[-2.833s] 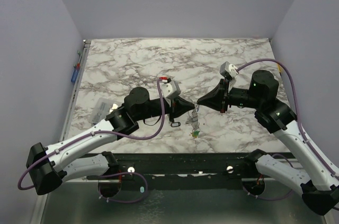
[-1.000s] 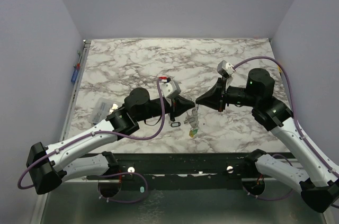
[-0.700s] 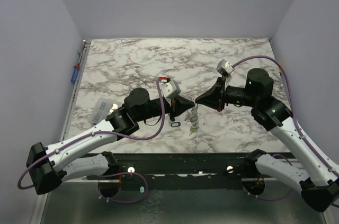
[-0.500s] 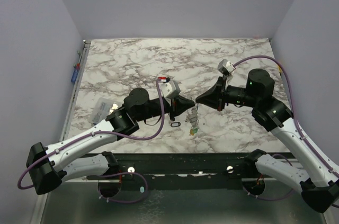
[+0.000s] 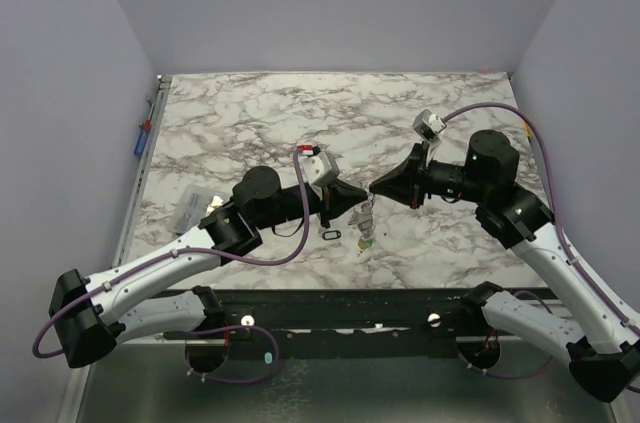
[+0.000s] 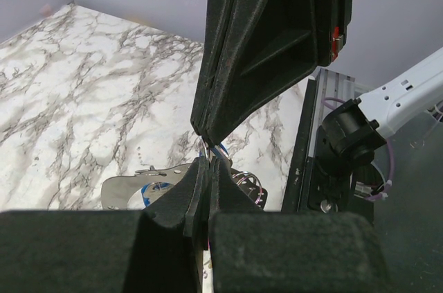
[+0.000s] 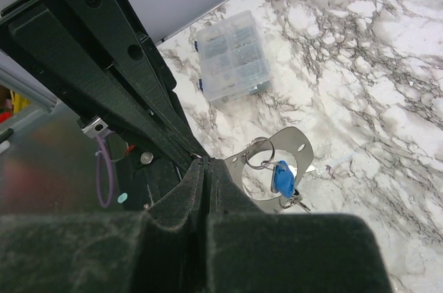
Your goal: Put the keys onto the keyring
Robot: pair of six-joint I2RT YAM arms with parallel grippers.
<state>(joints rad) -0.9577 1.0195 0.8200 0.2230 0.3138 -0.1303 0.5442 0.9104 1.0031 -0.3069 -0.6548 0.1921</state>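
Note:
My left gripper point(image 5: 364, 199) and right gripper point(image 5: 374, 190) meet tip to tip above the table's front middle, both shut. Below them hangs the keyring point(image 5: 367, 223) with the keys, a green one point(image 5: 366, 241) lowest. In the right wrist view the right gripper point(image 7: 205, 163) pinches the end of the grey keyring loop point(image 7: 297, 142). A small split ring point(image 7: 259, 154) and a blue key point(image 7: 281, 176) dangle from that loop. In the left wrist view the left gripper point(image 6: 208, 163) pinches thin wire just under the right gripper point(image 6: 205, 132). The keyring point(image 6: 124, 185) shows to its left.
A small black oval ring point(image 5: 331, 235) lies on the marble just left of the hanging cluster. A clear plastic box point(image 5: 190, 206) sits by the left arm's elbow, also in the right wrist view point(image 7: 232, 57). A blue-handled tool point(image 5: 140, 143) rests along the left rail.
The right arm has shifted slightly and the hanging cluster has risen a little. Both grippers stay shut, tips together.

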